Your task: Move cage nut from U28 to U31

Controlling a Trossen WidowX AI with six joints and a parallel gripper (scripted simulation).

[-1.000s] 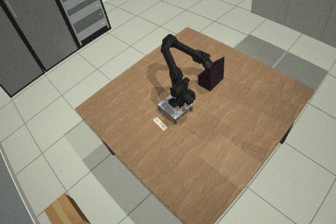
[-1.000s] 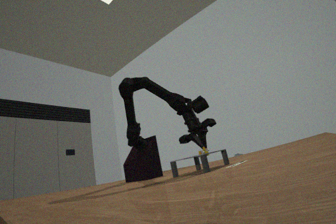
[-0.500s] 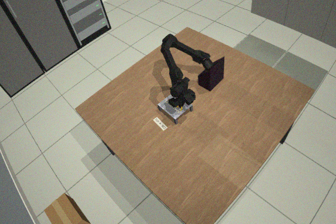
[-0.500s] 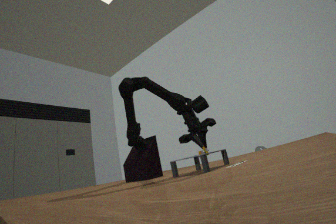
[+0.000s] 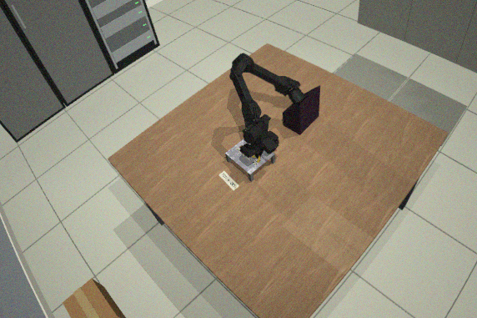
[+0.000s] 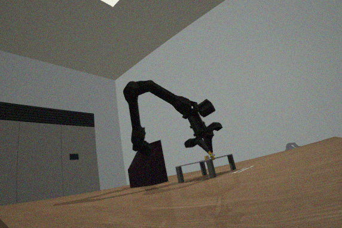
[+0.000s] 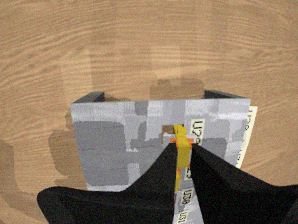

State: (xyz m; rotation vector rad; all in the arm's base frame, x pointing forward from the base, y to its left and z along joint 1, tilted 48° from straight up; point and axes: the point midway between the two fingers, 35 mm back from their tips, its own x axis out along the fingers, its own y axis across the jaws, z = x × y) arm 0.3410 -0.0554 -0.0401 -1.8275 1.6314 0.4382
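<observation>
Yellow nut (image 7: 183, 154) clamped in pincer (image 5: 255, 157) (image 6: 210, 151) (image 7: 181, 148), orange bits beside; brown wood-grain table (image 5: 200, 209) (image 6: 269, 186) (image 7: 125, 45); pale tiled floor (image 5: 138, 88).

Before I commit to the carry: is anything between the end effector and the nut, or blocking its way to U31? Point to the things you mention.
Nothing parts the end effector (image 6: 210, 152) (image 7: 181, 148) from the nut (image 7: 183, 154): it's gripped. Toward U31, more yellow shows beyond it; fingers hide the hole.

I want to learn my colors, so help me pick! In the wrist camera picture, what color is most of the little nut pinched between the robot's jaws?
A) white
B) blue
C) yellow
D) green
C: most of the little nut between the dark jaws shows bright yellow, with a bit of orange beside it.
</observation>
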